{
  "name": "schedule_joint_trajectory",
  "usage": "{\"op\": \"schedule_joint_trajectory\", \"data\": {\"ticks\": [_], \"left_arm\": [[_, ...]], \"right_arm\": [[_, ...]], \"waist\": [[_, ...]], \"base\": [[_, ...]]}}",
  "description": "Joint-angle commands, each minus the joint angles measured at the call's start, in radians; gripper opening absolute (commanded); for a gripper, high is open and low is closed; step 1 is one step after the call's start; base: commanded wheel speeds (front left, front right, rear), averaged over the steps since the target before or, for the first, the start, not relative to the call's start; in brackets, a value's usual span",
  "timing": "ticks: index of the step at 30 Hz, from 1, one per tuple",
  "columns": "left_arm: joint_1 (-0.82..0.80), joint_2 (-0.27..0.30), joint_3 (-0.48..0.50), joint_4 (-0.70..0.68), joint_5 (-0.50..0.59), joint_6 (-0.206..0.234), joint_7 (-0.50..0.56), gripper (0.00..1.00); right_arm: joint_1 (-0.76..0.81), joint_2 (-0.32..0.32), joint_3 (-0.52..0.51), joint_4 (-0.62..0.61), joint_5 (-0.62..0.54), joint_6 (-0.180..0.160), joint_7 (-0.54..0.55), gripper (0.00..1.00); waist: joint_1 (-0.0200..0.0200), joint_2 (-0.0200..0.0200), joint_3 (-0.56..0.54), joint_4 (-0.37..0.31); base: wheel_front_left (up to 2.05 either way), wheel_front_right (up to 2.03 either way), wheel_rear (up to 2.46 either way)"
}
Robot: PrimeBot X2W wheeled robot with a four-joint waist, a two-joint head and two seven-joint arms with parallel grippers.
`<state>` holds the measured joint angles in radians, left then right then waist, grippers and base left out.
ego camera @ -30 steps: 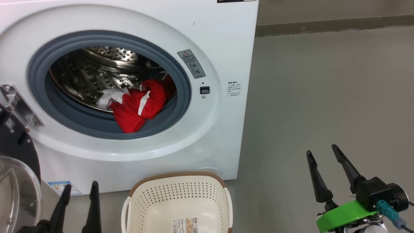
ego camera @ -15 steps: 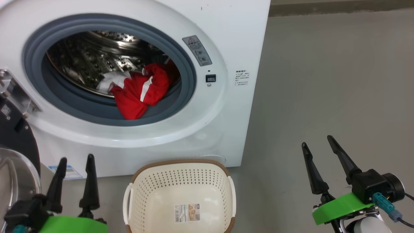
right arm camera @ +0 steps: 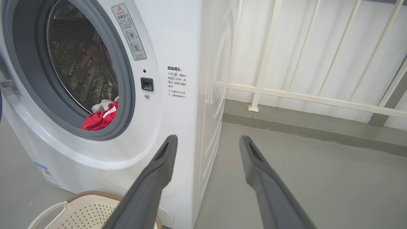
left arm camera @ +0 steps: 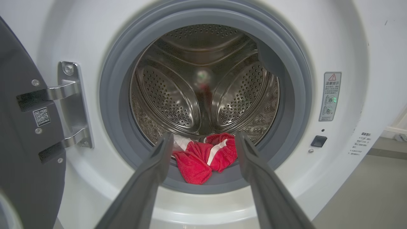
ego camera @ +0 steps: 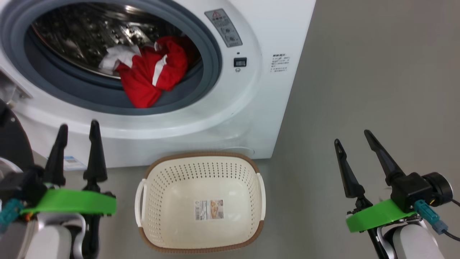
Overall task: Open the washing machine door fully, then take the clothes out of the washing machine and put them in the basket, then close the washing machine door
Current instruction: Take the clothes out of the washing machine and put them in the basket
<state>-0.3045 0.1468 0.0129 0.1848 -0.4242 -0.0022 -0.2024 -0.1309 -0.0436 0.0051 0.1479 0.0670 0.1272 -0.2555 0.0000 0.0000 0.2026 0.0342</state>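
item: washing machine (ego camera: 251, 108), standing on the grey floor (ego camera: 359, 72). the head camera is tilting down, so the whole picture is sliding upward, not the things themselves.
item: washing machine door (left arm camera: 19, 127), hanging swung out on its hinge (left arm camera: 71, 105) at the machine's left. only part of its dark inner face is showing, so it is hard to say whether it is fully open.
item: clothes (ego camera: 151, 75), red with white trim plus a white piece, lying heaped at the front lip of the drum (left arm camera: 203, 79), one red fold draping onto the grey gasket (ego camera: 201, 90). none are out yet.
item: basket (ego camera: 172, 180), sitting on the floor just before the machine's front bottom edge, carrying nothing but its sticker (ego camera: 209, 209).
item: left gripper (ego camera: 78, 126), jaws standing apart, gripping nothing. it is moving forward more than the camera shift explains, and its wrist view is framing the clothes between the jaws, so the reach into the drum is probably beginning.
item: right gripper (ego camera: 351, 136), jaws apart, carrying nothing, hanging over the floor off the machine's right front corner.
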Motion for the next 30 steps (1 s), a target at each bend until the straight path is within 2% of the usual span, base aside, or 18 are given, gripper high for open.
{"op": "schedule_joint_trajectory", "data": {"ticks": [1,12,30], "left_arm": [[-0.052,0.027,0.029,-0.014,-0.008,-0.011,0.0,1.0],[-0.278,0.057,0.015,0.101,-0.018,-0.04,-0.001,1.0],[-0.614,0.103,0.006,0.397,-0.059,-0.077,0.033,1.0]], "right_arm": [[-0.035,-0.007,0.022,-0.031,-0.006,0.003,-0.006,1.0],[-0.087,-0.007,0.023,-0.066,-0.027,0.003,-0.006,1.0],[-0.166,-0.007,0.043,-0.174,-0.038,0.003,-0.006,1.0]], "waist": [[0.0,0.0,0.048,0.003],[0.0,0.0,0.186,-0.003],[0.0,0.0,0.359,-0.026]], "base": [[0.0,0.0,0.0],[0.0,0.0,0.0],[0.0,0.0,0.0]]}}
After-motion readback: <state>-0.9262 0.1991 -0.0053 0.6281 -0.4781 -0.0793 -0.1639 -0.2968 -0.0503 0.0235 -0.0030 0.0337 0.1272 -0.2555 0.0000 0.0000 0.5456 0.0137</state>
